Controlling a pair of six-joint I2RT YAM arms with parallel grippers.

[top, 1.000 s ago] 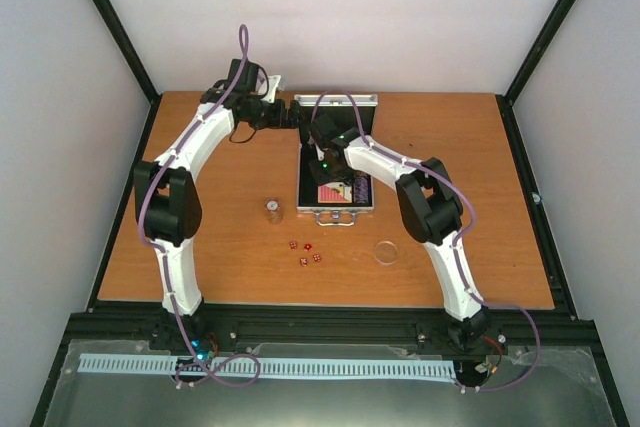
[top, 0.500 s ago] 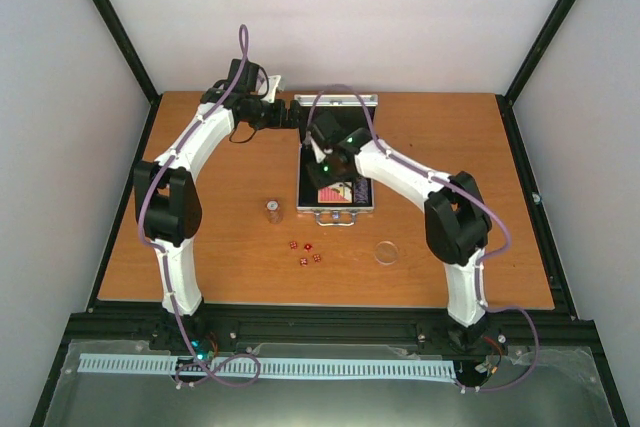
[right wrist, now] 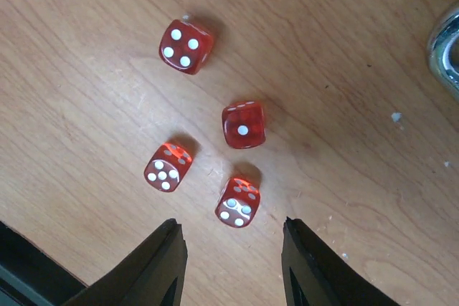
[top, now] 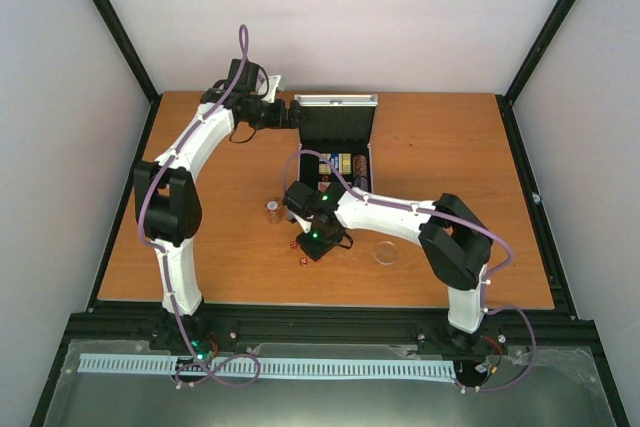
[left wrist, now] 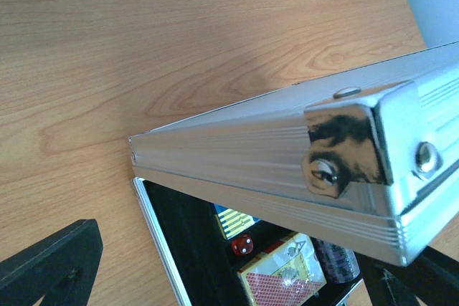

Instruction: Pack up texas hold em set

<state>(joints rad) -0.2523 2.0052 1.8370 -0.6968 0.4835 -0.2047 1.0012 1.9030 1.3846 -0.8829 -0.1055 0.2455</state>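
While the right claw (right wrist: 231,233) hovers low over the table (right wrist: 86,91), fingers spread and nothing between them, four red dice (right wrist: 238,202) lie just ahead. The nearest die sits in line with the gap, a second just left of it, and two farther out.

Risk: an off-centre close could squirt the small hard cube away or knock its neighbour.

Well beyond the dice, the case (top: 338,127) stands open. The left claw (top: 292,114) is at its lid; it is open, not gripping.
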